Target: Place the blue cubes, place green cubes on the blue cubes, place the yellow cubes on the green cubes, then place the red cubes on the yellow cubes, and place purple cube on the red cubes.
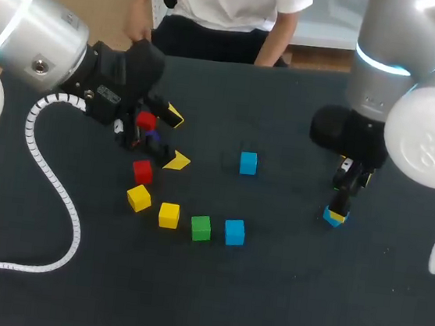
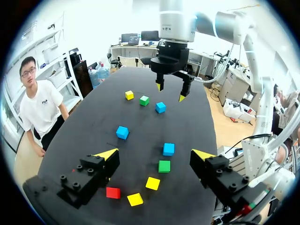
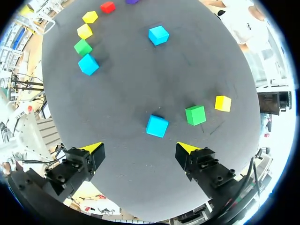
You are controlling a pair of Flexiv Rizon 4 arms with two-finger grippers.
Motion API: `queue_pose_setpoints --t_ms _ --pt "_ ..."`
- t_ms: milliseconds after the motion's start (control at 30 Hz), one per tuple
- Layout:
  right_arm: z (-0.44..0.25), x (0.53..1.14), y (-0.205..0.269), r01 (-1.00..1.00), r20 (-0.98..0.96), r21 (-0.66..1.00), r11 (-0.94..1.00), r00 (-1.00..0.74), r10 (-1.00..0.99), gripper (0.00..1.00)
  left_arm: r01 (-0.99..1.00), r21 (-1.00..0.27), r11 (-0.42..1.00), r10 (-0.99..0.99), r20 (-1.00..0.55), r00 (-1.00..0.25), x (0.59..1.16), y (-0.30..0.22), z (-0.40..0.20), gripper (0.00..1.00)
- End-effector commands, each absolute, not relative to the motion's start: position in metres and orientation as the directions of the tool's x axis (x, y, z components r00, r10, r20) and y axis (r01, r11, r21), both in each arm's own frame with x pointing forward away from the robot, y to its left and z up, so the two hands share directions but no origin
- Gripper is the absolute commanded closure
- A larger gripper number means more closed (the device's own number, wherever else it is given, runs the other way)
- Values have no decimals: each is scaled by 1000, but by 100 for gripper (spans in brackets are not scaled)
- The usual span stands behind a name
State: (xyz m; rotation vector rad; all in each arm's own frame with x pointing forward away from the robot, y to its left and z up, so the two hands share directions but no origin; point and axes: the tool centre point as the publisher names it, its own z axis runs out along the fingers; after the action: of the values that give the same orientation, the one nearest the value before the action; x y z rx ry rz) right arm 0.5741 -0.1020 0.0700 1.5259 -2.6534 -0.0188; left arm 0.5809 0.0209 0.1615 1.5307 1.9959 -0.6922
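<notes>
My left gripper (image 1: 175,138) hangs open over the table's left side, above a red cube (image 1: 143,171); a second red cube (image 1: 145,121) and a purple one (image 1: 152,136) peek out behind its fingers. Near the front, two yellow cubes (image 1: 139,197) (image 1: 168,214), a green cube (image 1: 201,227) and a blue cube (image 1: 234,231) form a curved row. Another blue cube (image 1: 248,163) lies mid-table. My right gripper (image 3: 139,148) is open, a blue cube (image 3: 157,125) just ahead of its fingers, with a green cube (image 3: 195,114) and a yellow cube (image 3: 223,103) beside it.
A person sits at the far edge of the dark table (image 1: 281,296) without reaching over it. My right arm (image 1: 380,111) hides the green and yellow cubes on the right in the head view. A white cable (image 1: 57,192) loops over the table's left front.
</notes>
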Motion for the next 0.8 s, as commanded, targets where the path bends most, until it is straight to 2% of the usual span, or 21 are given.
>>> queue_pose_setpoints --t_ms 33,267,500,800 --pt "70 573 -103 -862 60 48 504 -501 -863 0 970 -82 227 704 -674 -222 582 20 162 0" --pt "69 572 -102 -858 55 55 511 -508 -860 0 970 -82 227 704 -674 -222 582 20 162 0" --pt "55 564 -121 -777 97 94 623 -615 -782 0 970 -82 227 704 -674 -222 582 20 162 0" --pt "46 556 -124 -763 98 108 638 -630 -770 0 970 -82 227 704 -674 -222 582 20 162 0"
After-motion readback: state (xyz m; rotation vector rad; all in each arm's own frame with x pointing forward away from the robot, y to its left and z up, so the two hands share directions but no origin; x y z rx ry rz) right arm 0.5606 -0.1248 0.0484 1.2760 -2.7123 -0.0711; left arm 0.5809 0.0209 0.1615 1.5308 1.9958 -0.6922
